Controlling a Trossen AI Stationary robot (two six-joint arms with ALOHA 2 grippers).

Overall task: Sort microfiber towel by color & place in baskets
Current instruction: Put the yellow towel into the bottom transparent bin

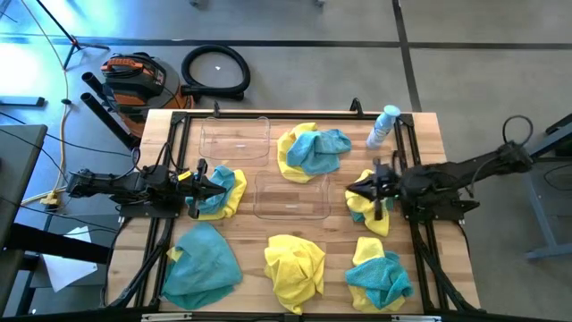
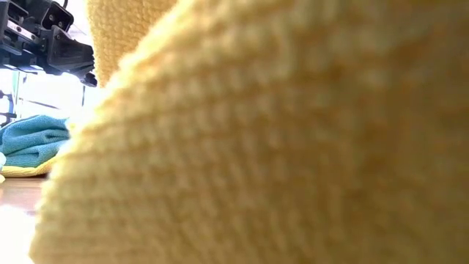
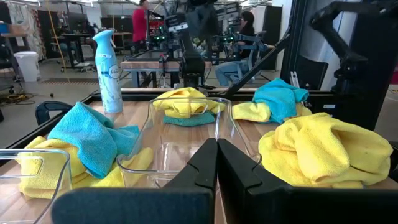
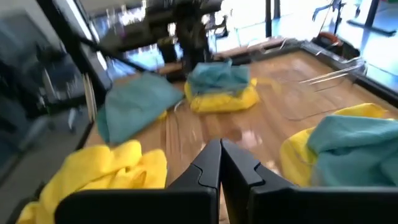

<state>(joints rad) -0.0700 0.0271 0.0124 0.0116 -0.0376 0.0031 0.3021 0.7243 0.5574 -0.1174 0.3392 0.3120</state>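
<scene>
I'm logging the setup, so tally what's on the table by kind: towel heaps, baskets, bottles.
Towel heaps: 6, with as one
Clear baskets: 2, at and
Spray bottle: 1
Total: 9

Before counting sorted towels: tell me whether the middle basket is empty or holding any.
Empty: the middle basket shows only bare wood through its clear bottom; towels lie around it.
</scene>
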